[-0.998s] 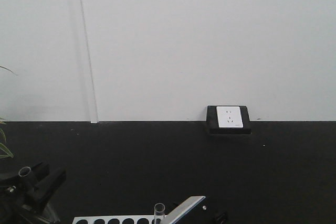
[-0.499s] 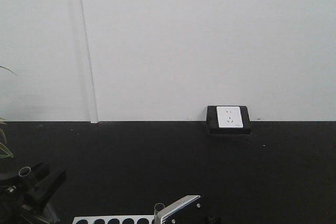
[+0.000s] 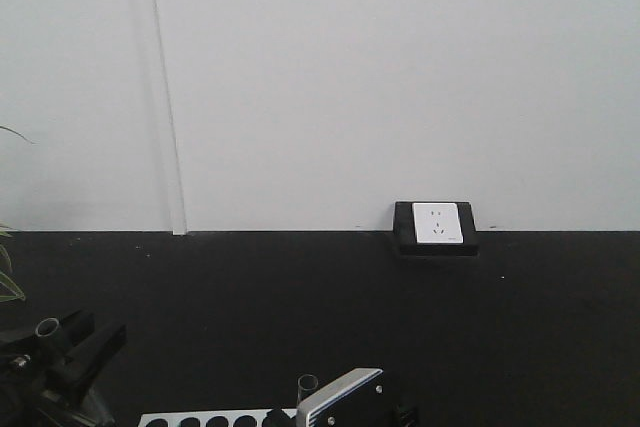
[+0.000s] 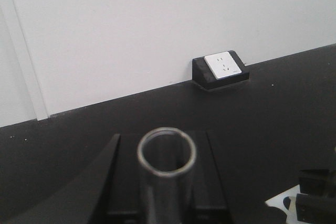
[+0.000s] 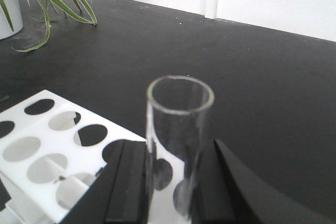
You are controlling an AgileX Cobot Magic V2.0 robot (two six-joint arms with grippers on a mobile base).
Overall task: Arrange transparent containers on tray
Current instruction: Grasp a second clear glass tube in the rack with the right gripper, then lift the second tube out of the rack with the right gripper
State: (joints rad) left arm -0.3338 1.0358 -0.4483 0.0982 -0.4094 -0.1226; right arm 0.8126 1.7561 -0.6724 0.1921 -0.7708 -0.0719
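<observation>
Each gripper is shut on one clear glass test tube. In the left wrist view a tube (image 4: 173,198) stands upright between the black fingers of my left gripper (image 4: 161,145), with its round rim facing the camera. In the right wrist view my right gripper (image 5: 176,153) grips another tube (image 5: 178,108) just beside the white rack (image 5: 47,150). The front view shows the left gripper (image 3: 60,347) with its tube (image 3: 47,328) at the bottom left. The right gripper (image 3: 325,402) and its tube (image 3: 307,385) are at the bottom centre. The yellow tray is out of view.
The white rack (image 3: 200,417) with round holes lies on the black table at the bottom edge. A black box with a white socket (image 3: 435,229) sits against the white wall. A spider plant (image 5: 52,3) in a white pot (image 5: 8,6) stands at the table's far left.
My right gripper has turned and shifted slightly left, and its tube's rim stands a little higher above the rack. The left arm has not moved.
</observation>
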